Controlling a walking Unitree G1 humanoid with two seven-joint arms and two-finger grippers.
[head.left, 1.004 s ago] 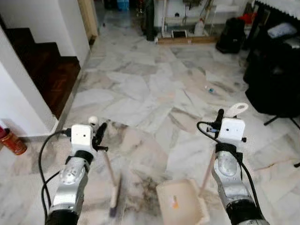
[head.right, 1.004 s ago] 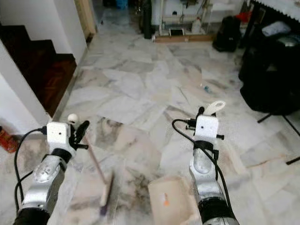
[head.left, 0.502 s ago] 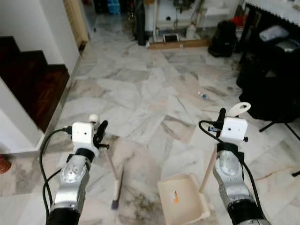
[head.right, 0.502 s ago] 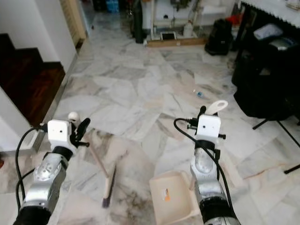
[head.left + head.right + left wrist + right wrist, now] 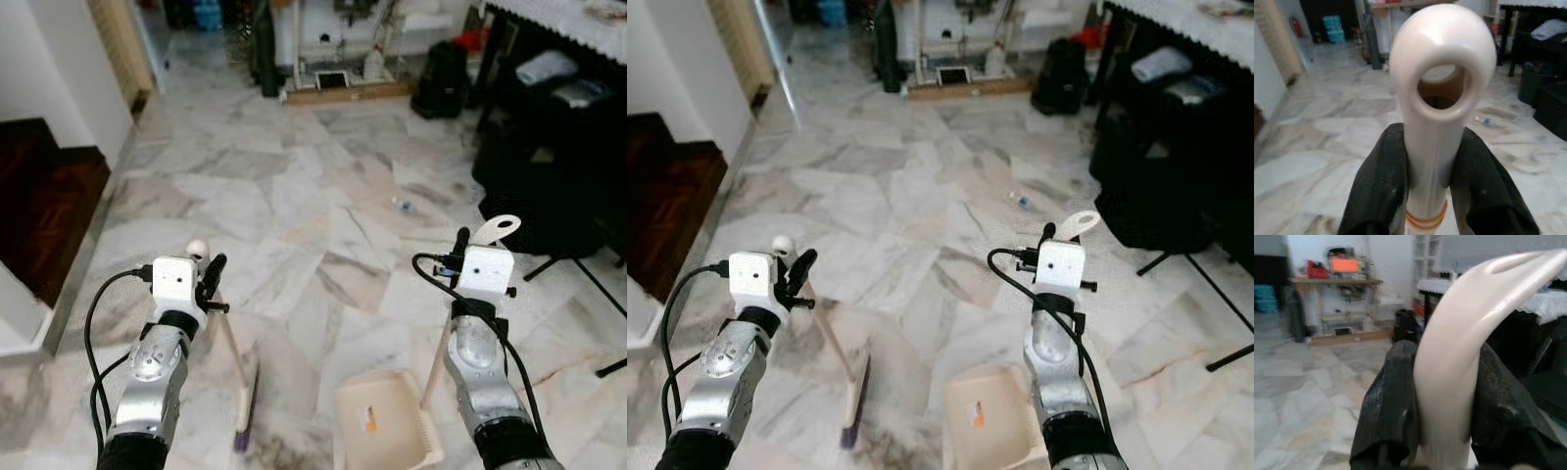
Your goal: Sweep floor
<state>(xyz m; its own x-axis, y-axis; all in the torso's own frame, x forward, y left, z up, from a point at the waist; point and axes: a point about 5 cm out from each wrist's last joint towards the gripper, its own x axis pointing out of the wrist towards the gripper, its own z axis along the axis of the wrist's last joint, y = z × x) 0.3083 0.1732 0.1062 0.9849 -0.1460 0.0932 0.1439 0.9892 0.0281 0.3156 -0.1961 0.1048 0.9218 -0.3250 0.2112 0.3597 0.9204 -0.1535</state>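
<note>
My left gripper (image 5: 208,277) is shut on the cream handle of a short broom (image 5: 231,351); its bristle head (image 5: 245,411) rests on the marble floor in front of me. In the left wrist view the black fingers (image 5: 1376,186) clamp the handle's looped end (image 5: 1442,68). My right gripper (image 5: 458,245) is shut on the upright handle (image 5: 435,362) of a cream dustpan (image 5: 384,423), whose pan lies flat on the floor with a small orange scrap in it. A small bottle-like piece of litter (image 5: 402,205) lies on the floor ahead.
A dark wooden staircase (image 5: 39,206) and white wall stand at the left. Black bags and a dark table (image 5: 549,147) with stand legs crowd the right. A shelf unit and black backpack (image 5: 439,78) line the far end. Marble floor (image 5: 294,196) stretches ahead.
The camera has moved forward and turned right: the staircase slid off to the left and the litter came nearer. Both grippers keep the same hold on broom and dustpan.
</note>
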